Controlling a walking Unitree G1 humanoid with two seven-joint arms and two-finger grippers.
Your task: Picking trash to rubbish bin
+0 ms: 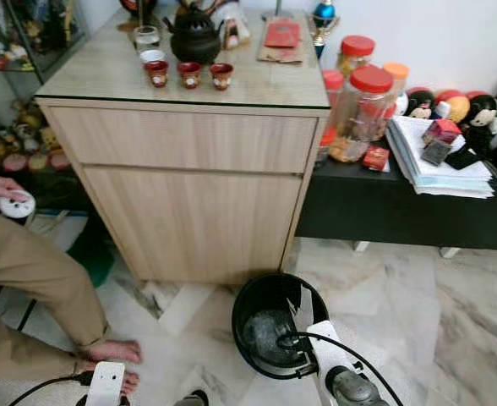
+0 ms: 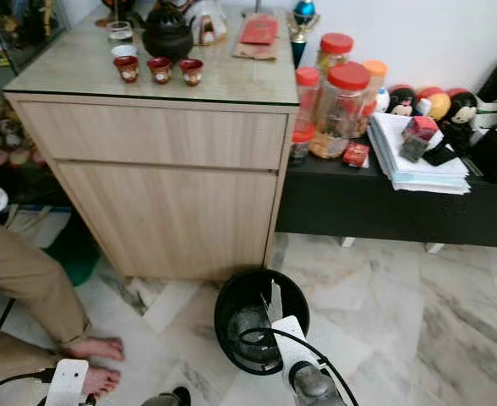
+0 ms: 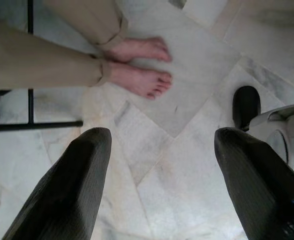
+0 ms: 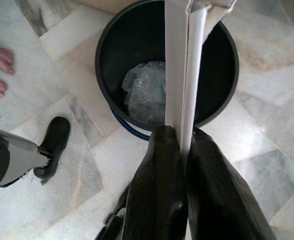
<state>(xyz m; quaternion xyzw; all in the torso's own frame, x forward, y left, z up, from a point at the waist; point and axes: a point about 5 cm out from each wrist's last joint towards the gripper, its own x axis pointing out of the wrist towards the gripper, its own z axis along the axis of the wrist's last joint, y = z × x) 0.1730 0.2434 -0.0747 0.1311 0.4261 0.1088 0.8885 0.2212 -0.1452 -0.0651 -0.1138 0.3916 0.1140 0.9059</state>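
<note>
Pale marble floor [image 1: 401, 296] underfoot, grey-veined tiles laid on the diagonal, evenly lit. At twelve o'clock stands a light-wood cabinet [image 1: 189, 194] with two drawer fronts and a glass-covered top. On it, a dark teapot [image 1: 194, 34], three small red cups [image 1: 188, 74] in a row, a red packet [image 1: 281, 35]. Over at two o'clock, a low black bench [image 1: 401, 207] against a white wall [image 1: 451, 34], crowded with orange-lidded plastic jars [image 1: 363, 110], a stack of papers [image 1: 439, 161] and round dolls [image 1: 456, 106]. At ten o'clock, a glass display case [image 1: 20, 51] with figurines. At nine o'clock a seated person's tan trouser leg [image 1: 37, 271], bare feet [image 3: 142, 70] on the tiles.
</note>
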